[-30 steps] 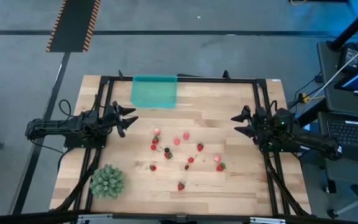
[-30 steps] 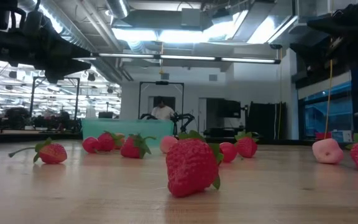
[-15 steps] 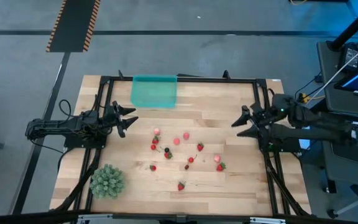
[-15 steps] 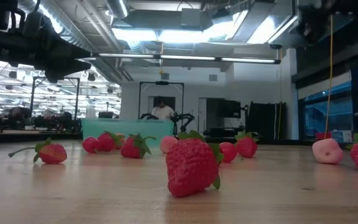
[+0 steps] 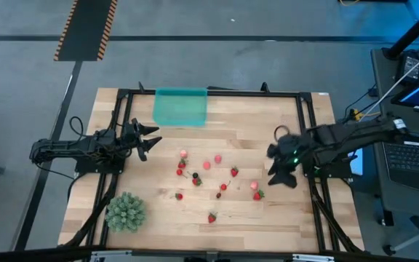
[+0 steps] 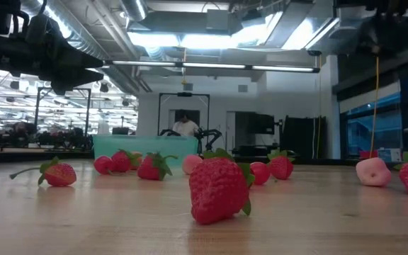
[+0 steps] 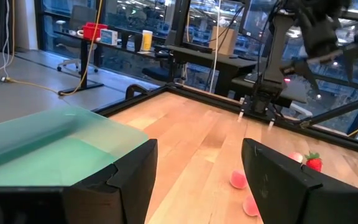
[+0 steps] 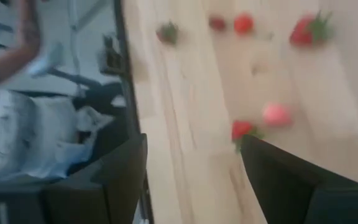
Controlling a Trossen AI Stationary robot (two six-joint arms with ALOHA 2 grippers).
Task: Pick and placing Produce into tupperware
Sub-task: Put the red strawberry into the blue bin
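Small red and pink strawberry-like fruits (image 5: 217, 177) lie scattered mid-frame on the wooden worktop (image 5: 253, 116). The translucent teal rectangular container (image 5: 180, 106) sits empty, upper centre. The right pincer (image 5: 278, 169), spread wide, hovers near the rightmost fruits, apparently approaching a first pick; next it must descend. The left pincer (image 5: 145, 138) waits open at left.

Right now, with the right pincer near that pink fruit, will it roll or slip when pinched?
The pink fruit looks rounded and tiny, so it probably rolls if nudged off-centre. It seems smooth and could squirt from the open right pincer. The bare table offers no stop.
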